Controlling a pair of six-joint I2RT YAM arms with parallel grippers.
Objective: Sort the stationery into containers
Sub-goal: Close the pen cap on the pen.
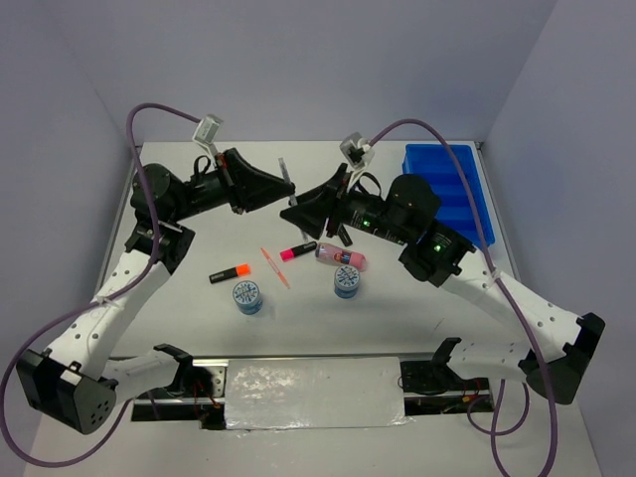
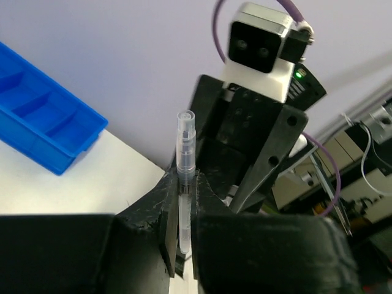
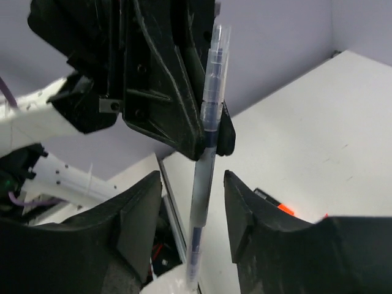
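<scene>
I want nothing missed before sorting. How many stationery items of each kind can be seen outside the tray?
Highlighters: 2, orange-capped highlighter, pink-capped highlighter
Patterned discs: 2, left disc, right disc
Pink tube: 1
Pens: 2, orange pen, clear pen
Black marker: 1
Total: 8

Tray [image 1: 447, 164] sits back right; discs [image 1: 247, 296] lie near centre.

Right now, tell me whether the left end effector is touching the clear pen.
Touching. In the left wrist view the left end effector pinches the clear pen, with no gap on either side.
</scene>
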